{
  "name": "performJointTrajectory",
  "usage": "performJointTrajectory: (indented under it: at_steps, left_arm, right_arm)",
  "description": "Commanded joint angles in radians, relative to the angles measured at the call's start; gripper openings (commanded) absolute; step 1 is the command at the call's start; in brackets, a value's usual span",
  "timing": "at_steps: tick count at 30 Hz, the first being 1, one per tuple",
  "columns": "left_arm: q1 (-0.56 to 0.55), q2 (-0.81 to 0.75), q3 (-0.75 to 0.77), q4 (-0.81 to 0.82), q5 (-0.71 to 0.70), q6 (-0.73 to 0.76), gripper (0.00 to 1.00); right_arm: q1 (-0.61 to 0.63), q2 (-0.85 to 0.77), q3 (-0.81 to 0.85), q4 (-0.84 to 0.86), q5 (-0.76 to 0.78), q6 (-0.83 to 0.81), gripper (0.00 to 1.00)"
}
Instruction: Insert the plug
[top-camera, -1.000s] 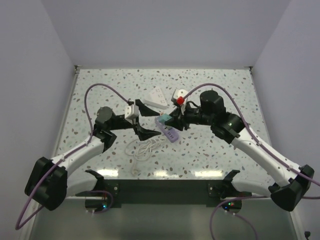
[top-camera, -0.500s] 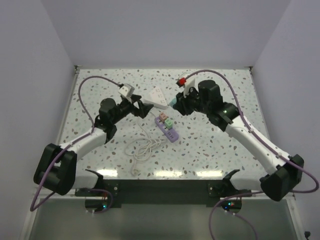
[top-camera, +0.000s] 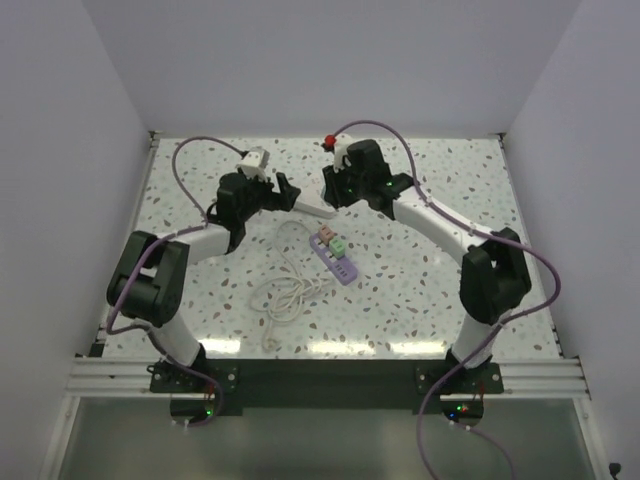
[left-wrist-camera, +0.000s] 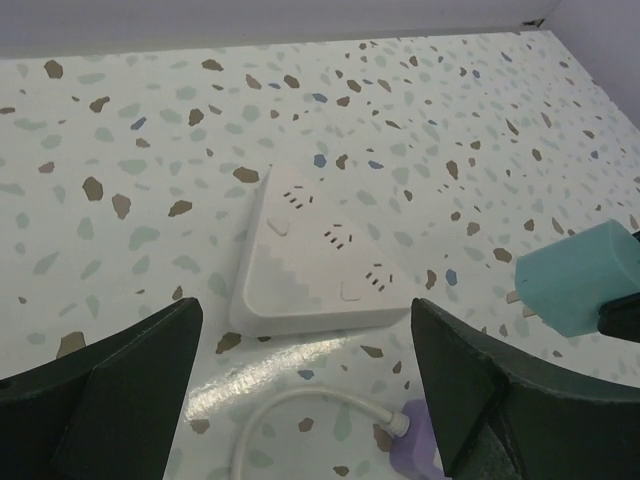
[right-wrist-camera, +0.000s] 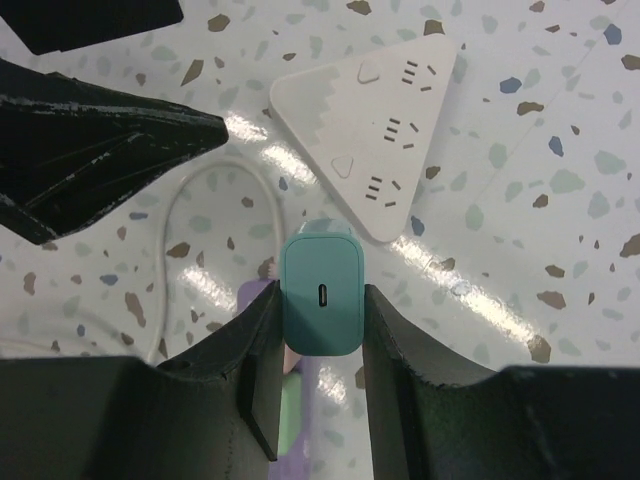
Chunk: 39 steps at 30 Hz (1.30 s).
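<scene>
The plug (right-wrist-camera: 320, 295), a small teal block, is up off the desk (top-camera: 430, 290), and your right arm's jaws are pressed in on its two sides. In the right wrist view its slotted face looks back at the camera. The black fingers (right-wrist-camera: 255, 370) touch it left and right.

Just beyond it lies the white triangular socket block (right-wrist-camera: 375, 150), flat on the desk with three sets of holes facing up. The plug hangs near that block's closest corner and does not touch it.

Your left arm's jaws are spread wide and hold nothing. In the left wrist view the two dark fingers (left-wrist-camera: 120, 390) stand at the lower corners, with the socket block showing between them further off. The teal plug comes in at the right edge of that view.

From above, both wrists meet over the far middle of the desk. A purple power strip (top-camera: 335, 258) lies nearer you, with a loose white cable (top-camera: 290, 290) coiled beside it.
</scene>
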Motion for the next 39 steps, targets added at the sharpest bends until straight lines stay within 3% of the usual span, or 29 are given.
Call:
performJointTrajectory:
  at_steps: [1,15,22,39]
  left_arm:
    - [0.013,0.066,0.078,0.051,0.008,-0.026,0.91]
    - [0.036,0.256,0.168,0.085,0.074,-0.046,0.91]
    - [0.037,0.305,0.184,0.092,0.089,-0.055,0.91]
    - [0.037,0.373,0.194,0.12,0.126,-0.085,0.89]
  right_arm:
    - [-0.012,0.068,0.093,0.068,0.016,0.038,0.0]
    - [-0.065,0.324,0.193,0.12,-0.027,0.14,0.0]
    - [-0.066,0.355,0.219,0.15,-0.024,0.195,0.0]
    - [-0.065,0.389,0.282,0.036,0.045,0.216,0.0]
